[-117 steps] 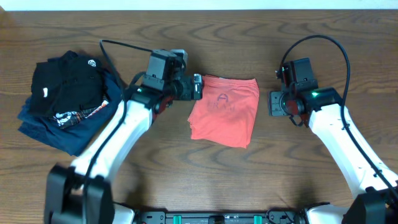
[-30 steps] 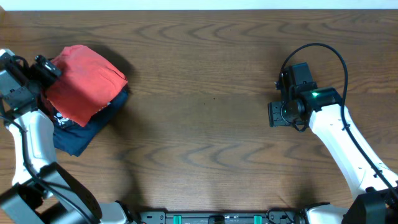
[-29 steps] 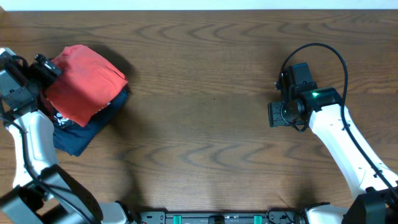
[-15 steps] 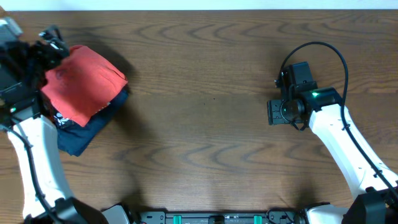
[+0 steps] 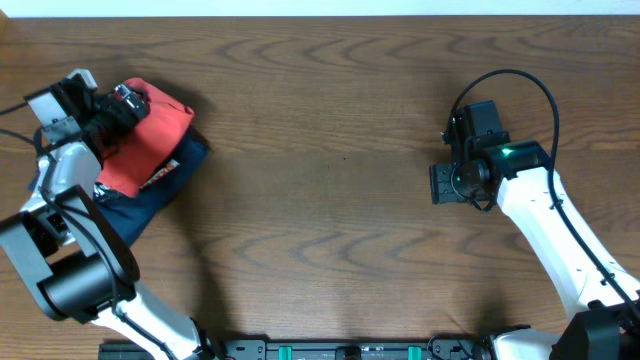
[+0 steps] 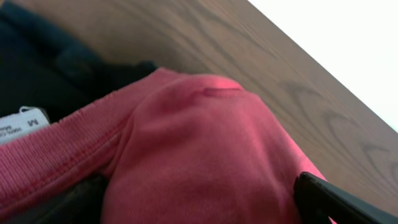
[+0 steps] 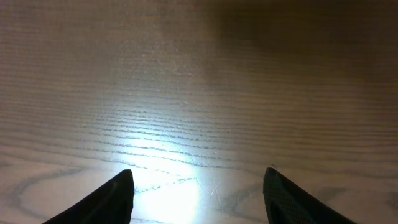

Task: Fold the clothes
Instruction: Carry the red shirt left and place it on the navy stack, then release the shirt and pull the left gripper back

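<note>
The coral-red T-shirt [image 5: 152, 145] lies folded on top of the dark stack at the table's far left. Its letters do not show. My left gripper [image 5: 125, 100] is over the shirt's upper left part. In the left wrist view the shirt [image 6: 199, 137] bulges between the two widely spread fingers [image 6: 199, 202], so the gripper is open. My right gripper [image 5: 440, 183] is open and empty above bare wood at the right, as the right wrist view [image 7: 198, 193] shows.
A navy folded garment [image 5: 125, 212] sticks out under the shirt. A black garment [image 6: 37, 74] with a white tag [image 6: 25, 121] lies beside the shirt's hem. The table's far edge [image 5: 320, 14] runs behind the stack.
The left arm carried the shirt from the table's middle to the stack at the left. In the last half second the left gripper swung onto the shirt's top. The right arm has not moved.
</note>
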`<state>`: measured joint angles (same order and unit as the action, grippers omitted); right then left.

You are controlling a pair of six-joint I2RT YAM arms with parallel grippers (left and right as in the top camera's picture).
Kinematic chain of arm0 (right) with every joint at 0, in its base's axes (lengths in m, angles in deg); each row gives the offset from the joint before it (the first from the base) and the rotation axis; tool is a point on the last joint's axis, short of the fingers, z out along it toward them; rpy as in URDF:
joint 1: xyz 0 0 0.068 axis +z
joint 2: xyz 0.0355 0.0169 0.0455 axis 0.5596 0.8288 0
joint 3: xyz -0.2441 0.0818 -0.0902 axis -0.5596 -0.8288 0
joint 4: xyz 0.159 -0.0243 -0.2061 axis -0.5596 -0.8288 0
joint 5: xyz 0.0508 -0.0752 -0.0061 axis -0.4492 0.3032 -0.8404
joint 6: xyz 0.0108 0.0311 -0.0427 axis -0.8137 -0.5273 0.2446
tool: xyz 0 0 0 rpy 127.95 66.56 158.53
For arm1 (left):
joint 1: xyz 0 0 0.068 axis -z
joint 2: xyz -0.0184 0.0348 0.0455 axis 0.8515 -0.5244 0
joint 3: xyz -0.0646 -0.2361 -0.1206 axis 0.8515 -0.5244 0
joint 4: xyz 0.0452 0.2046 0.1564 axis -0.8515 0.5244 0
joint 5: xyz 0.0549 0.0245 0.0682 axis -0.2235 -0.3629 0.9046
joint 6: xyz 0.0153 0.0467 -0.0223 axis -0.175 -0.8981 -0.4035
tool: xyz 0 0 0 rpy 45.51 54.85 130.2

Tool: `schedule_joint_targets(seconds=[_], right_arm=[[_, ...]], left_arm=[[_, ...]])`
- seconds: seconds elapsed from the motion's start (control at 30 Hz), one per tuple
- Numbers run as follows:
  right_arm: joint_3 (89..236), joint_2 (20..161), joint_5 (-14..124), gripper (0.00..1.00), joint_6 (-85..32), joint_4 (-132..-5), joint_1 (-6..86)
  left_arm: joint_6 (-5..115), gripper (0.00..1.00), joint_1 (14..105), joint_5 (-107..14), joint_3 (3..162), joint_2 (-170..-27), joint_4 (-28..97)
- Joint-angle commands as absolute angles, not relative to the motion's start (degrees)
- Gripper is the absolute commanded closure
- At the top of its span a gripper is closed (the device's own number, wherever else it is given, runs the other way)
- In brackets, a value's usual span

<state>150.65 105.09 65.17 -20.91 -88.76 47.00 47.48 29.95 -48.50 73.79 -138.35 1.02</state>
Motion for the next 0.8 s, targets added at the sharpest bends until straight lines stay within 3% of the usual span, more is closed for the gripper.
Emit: schedule_joint_targets(seconds=[0.0, 0.17, 0.43, 0.57, 0.77], right_arm=[[151.22, 104.32, 64.60, 0.35, -21.28, -89.41, 46.41], [151.22, 104.32, 64.62, 0.35, -21.26, -89.76, 46.41], [151.22, 104.32, 64.64, 0.33, -21.26, -88.21, 46.41], [151.22, 104.32, 64.62, 0.14, -21.28, -85.11, 46.41], [151.22, 104.32, 61.85, 0.01, -21.30, -77.90, 46.41]], left_arm=[[49.27, 0.02, 29.77, -50.64, 70.82, -147.29, 4.72], [49.23, 0.02, 29.79, -50.97, 70.84, -143.64, 3.97], [49.27, 0.02, 30.84, -51.23, 71.41, -123.16, 1.24], [48.44, 0.02, 34.21, -51.19, 71.51, -113.74, 2.16], [42.45, 0.02, 46.62, -48.10, 71.51, -108.58, 11.34]])
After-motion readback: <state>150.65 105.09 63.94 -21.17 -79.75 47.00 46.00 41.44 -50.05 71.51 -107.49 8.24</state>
